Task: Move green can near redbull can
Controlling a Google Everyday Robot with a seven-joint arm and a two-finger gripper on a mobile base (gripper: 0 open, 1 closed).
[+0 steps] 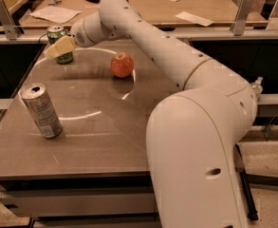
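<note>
The green can (58, 36) stands upright at the far left corner of the brown table (96, 137). My gripper (60, 47) reaches across the table and sits right at the can, its pale fingers (62, 45) covering the middle of the can's front. The redbull can (41, 110), tall, slim and silver, stands upright near the table's left edge, well in front of the green can.
An orange-red apple (122, 64) sits on the table to the right of the green can, under my arm. Behind the table a counter (176, 6) holds papers and small items. My arm's large base (200, 165) fills the right foreground.
</note>
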